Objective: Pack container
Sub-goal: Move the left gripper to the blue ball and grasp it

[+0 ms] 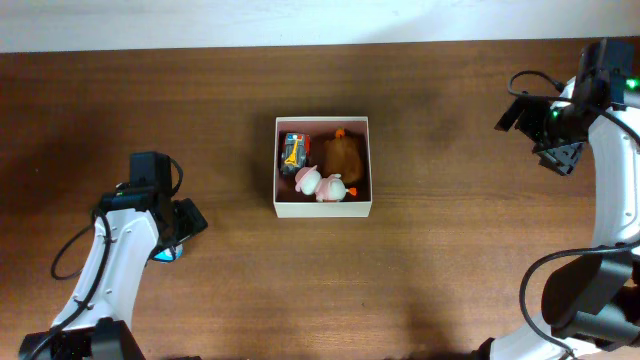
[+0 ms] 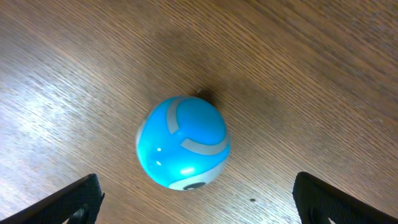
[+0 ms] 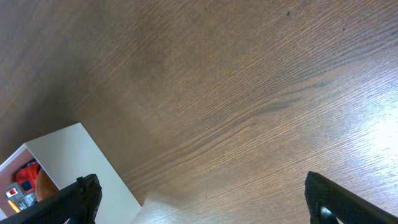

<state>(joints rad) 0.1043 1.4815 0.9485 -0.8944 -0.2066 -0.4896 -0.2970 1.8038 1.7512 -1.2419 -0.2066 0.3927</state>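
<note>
A: Where is the box?
B: The square, shallow, white-walled container [image 1: 322, 208] sits mid-counter. It is open-topped with a reddish-brown floor. Inside lie a brown plush toy [image 1: 343, 155], two pink-and-white soft toys [image 1: 325, 186] and a small red-and-yellow packet [image 1: 293, 150].
A: Room around it?
B: Open dark wooden counter [image 1: 450, 250] on all four sides, with both arms well apart from its walls.
A: The pincers?
B: The left pincer [image 2: 199, 208] is spread wide above a glossy blue-and-grey ball [image 2: 183, 142], fingers clear of it. The right pincer [image 3: 208, 202] is also released, grasping nothing, over wood near the container's corner.
</note>
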